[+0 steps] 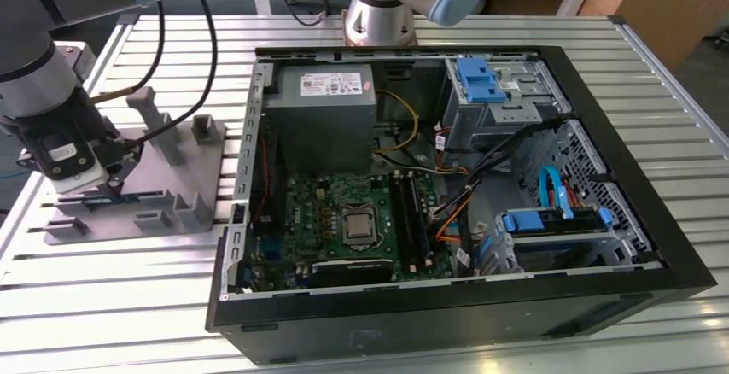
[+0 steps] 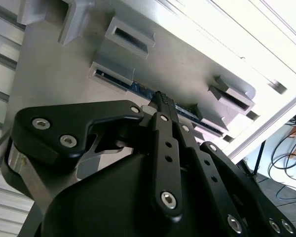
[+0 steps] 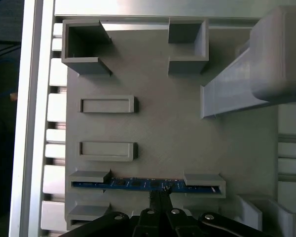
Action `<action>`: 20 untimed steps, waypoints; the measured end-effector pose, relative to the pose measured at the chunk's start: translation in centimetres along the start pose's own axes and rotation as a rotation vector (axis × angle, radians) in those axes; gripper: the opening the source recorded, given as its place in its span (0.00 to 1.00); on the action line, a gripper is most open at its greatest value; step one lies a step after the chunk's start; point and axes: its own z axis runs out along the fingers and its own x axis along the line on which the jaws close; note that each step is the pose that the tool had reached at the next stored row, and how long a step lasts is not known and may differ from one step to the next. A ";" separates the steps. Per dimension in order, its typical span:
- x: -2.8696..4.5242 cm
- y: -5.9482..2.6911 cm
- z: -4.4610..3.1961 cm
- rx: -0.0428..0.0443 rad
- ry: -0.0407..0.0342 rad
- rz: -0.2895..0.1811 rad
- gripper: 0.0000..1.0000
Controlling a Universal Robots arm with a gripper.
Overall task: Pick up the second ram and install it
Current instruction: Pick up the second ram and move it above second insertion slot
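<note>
1. The gripper (image 1: 114, 188) hangs low over a grey fixture plate (image 1: 183, 169) that lies on the slatted metal counter (image 1: 114, 271). The plate is on the exterior view's left of an open computer case (image 1: 456, 310).
2. The second ram (image 3: 133, 183) stands on edge in a narrow slot of the fixture plate (image 3: 177, 133), held between two raised end brackets. It is not in the case.
3. In the first wrist view the gripper (image 3: 160, 193) meets the stick's upper edge near its middle. The jaws look drawn together, with no gap showing between them.
4. Whether they actually pinch the stick or only touch its edge, I cannot tell.
5. In the second wrist view the gripper (image 2: 163, 98) ends right at the blue edge of the second ram (image 2: 140, 89), which lies along the fixture plate (image 2: 54, 84).
6. In the exterior view the second ram (image 1: 142, 194) shows as a thin dark line just beside the gripper.
7. Two rectangular pockets (image 3: 107, 104) sit on the plate, parallel to the stick's slot.
8. Inside the case the green motherboard (image 1: 324, 212) lies flat, with long black slots (image 1: 411, 216) running along it.
</note>
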 end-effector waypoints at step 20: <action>0.00 0.00 0.00 0.0138 0.0064 -0.203 0.10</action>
